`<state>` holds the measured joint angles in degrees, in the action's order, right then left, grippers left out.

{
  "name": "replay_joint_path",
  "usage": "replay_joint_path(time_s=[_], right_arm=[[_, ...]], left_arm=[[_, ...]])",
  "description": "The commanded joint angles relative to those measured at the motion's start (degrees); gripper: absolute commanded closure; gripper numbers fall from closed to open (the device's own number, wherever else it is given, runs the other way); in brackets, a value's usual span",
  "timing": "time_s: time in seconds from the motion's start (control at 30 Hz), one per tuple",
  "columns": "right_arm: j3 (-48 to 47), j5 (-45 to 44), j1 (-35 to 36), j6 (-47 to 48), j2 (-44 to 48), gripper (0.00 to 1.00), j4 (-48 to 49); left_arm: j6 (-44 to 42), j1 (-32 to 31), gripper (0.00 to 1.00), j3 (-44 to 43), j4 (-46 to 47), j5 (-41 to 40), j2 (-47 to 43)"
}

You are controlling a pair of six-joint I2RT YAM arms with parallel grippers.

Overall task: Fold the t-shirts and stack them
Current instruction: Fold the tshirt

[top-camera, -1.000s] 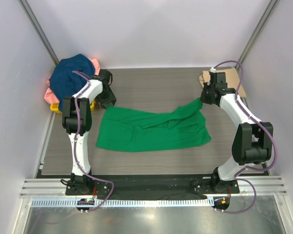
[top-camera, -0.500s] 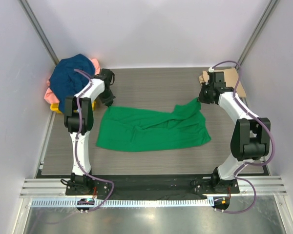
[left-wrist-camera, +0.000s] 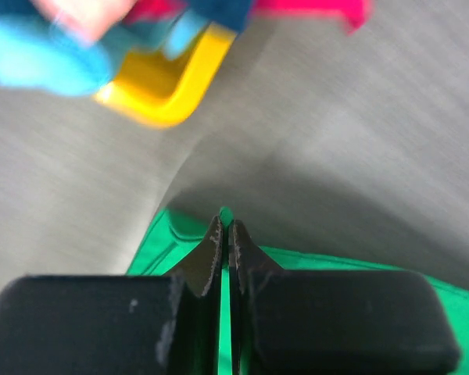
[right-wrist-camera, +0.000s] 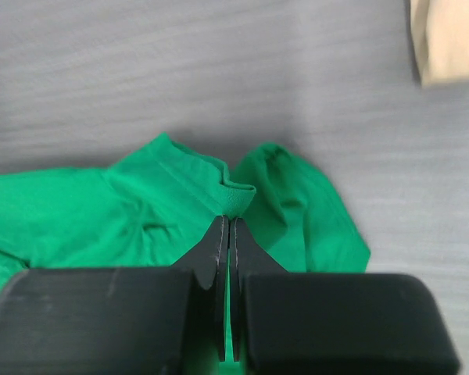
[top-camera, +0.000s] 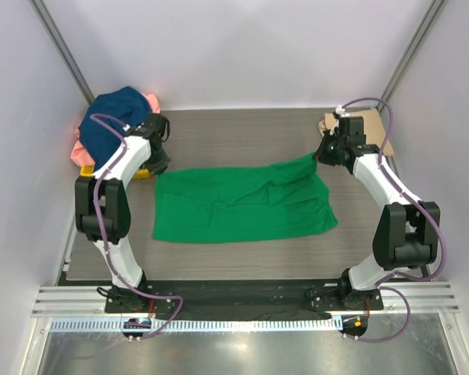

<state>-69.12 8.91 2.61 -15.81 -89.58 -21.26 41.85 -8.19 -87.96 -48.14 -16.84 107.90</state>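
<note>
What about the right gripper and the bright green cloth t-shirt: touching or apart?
Touching. The right wrist view shows the right gripper shut on a fold of the bright green cloth t-shirt.

The right gripper (right-wrist-camera: 225, 228) has its black jaws pinched together on a raised fold of the green t-shirt (right-wrist-camera: 141, 211), which lies rumpled across the middle of the grey wood-grain tabletop (right-wrist-camera: 219, 70), with a tan t-shirt (right-wrist-camera: 449, 39) at the far right corner, well apart.

White-and-black arms (top-camera: 123, 158), purple cables (top-camera: 365, 100)
</note>
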Motion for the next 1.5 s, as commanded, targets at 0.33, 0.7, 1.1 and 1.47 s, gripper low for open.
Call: replay_joint_path(time_s=[0.33, 0.7, 1.1, 1.47], right_arm=[[7.7, -6.2, 0.2, -3.0, 11.5, 0.99, 0.4], [23.7, -20.2, 0.0, -19.6, 18.2, 0.63, -1.7], [25.0, -15.1, 4.7, -25.1, 20.8, 0.23, 0.5], [20.7, -12.0, 12.2, -30.9, -2.3, 0.23, 7.0]], left_arm=[[3.3, 0.5, 1.00, 13.0, 5.4, -3.9, -11.8], [4.6, 0.5, 0.76, 23.8, 7.5, -5.5, -20.5], [3.7, -1.1, 0.26, 28.4, 11.1, -5.5, -26.5], [4.3, -11.7, 0.30, 29.7, 17.0, 2.3, -12.2]])
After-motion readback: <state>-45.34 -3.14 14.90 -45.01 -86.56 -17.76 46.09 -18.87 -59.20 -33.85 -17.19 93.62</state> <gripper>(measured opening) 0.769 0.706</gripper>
